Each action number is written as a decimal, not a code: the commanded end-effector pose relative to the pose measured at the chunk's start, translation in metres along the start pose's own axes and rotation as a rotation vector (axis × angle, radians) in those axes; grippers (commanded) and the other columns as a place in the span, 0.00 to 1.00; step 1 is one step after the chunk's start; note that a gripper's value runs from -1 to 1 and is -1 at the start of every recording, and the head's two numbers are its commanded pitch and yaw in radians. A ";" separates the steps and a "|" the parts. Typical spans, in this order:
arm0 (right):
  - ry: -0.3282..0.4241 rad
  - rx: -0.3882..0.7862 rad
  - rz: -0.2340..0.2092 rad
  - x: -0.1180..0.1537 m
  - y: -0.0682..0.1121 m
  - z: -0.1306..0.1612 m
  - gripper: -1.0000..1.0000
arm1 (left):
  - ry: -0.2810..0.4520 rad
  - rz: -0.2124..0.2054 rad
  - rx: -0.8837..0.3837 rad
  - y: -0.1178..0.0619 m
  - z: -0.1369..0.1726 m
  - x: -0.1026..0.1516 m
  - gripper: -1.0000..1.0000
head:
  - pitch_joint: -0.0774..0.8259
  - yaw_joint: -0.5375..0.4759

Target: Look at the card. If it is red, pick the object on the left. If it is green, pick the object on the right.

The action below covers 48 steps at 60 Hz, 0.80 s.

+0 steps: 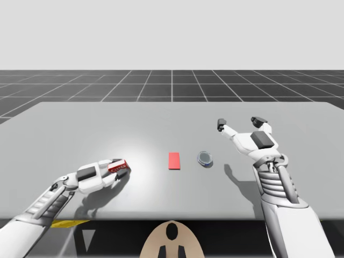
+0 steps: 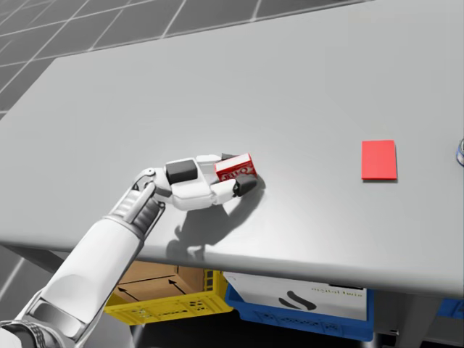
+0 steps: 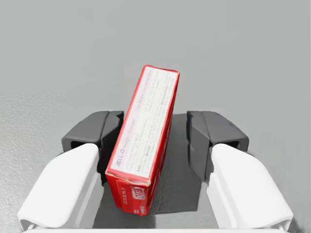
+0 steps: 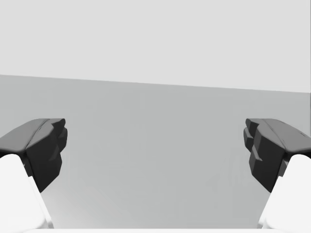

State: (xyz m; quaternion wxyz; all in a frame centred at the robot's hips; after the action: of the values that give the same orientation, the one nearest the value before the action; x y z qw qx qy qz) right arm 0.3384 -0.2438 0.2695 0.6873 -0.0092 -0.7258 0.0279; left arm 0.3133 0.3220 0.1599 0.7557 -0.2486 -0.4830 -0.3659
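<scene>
You've got the red box (image 2: 235,168) between the left gripper (image 3: 154,133) fingers, leaning on one pad with a gap to the other, so it's unclamped; toward the worktop (image 1: 80,129) front-left, left of the red card (image 1: 174,160). Right gripper (image 1: 239,122) spread wide, holding nothing, near the far-right

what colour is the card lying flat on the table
Red. The card shows best in the head view.

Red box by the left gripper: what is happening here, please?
The flat red card lies on the grey table, so the left object counts. My left gripper, open, has the small red cardboard box tilted between its fingers; one finger touches it. My right gripper hovers open, beyond the small round blue-grey tin.
</scene>
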 end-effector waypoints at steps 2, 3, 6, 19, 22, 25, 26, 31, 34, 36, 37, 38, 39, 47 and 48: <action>-0.002 -0.002 -0.001 0.000 -0.001 0.000 0.00 | 0.039 0.006 -0.050 0.001 -0.001 -0.006 1.00 | 0.90 0.91; -0.001 -0.002 -0.001 0.000 -0.001 0.000 0.00 | 0.040 0.005 -0.051 0.001 -0.001 -0.006 1.00 | 0.90 0.91; -0.002 -0.002 -0.001 0.000 -0.001 0.000 0.00 | 0.039 0.003 -0.053 0.001 -0.001 -0.007 1.00 | 0.88 0.91; -0.002 -0.005 0.000 0.000 -0.001 0.000 0.00 | 0.046 -0.010 -0.055 0.000 -0.001 -0.008 1.00 | 0.65 0.92; -0.004 -0.007 0.001 0.000 -0.001 0.000 0.00 | 0.048 -0.012 -0.055 0.000 -0.001 -0.008 1.00 | 0.58 0.92; -0.005 -0.008 -0.001 0.000 -0.002 0.000 0.00 | 0.050 -0.015 -0.057 -0.001 -0.001 -0.008 1.00 | 0.54 0.92; -0.005 -0.008 -0.001 0.000 -0.002 0.000 0.00 | 0.051 -0.016 -0.057 -0.001 -0.001 -0.008 1.00 | 0.52 0.92; -0.005 -0.008 -0.004 0.000 -0.002 0.000 0.00 | 0.042 -0.025 -0.060 -0.002 0.001 -0.003 1.00 | 0.47 0.92; -0.006 -0.008 -0.005 0.000 -0.003 0.000 0.00 | 0.025 -0.032 -0.061 -0.004 0.005 0.004 1.00 | 0.46 0.92; -0.006 -0.007 -0.006 0.001 -0.003 0.000 0.00 | 0.000 -0.024 -0.076 -0.005 0.009 0.010 1.00 | 0.45 0.92; -0.006 -0.007 -0.007 0.001 -0.003 0.000 0.00 | -0.012 -0.025 -0.078 -0.005 0.011 0.014 1.00 | 0.44 0.92; -0.006 -0.006 -0.009 0.001 -0.003 0.000 0.00 | -0.016 -0.028 -0.075 -0.005 0.012 0.017 1.00 | 0.44 0.92; -0.005 -0.005 -0.011 0.001 -0.004 0.000 0.00 | -0.028 -0.030 -0.074 -0.005 0.015 0.022 1.00 | 0.44 0.92; 0.001 -0.003 -0.018 0.001 -0.006 0.000 0.00 | -0.118 -0.058 -0.017 -0.001 0.039 0.062 1.00 | 0.42 0.92; 0.001 -0.003 -0.018 0.001 -0.006 0.000 0.00 | -0.126 -0.059 -0.012 -0.001 0.041 0.066 1.00 | 0.42 0.92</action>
State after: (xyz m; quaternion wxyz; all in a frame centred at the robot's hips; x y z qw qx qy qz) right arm 0.3386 -0.2479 0.2707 0.6867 -0.0061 -0.7266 0.0222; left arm 0.3042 0.3251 0.1913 0.7351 -0.2622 -0.5012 -0.3738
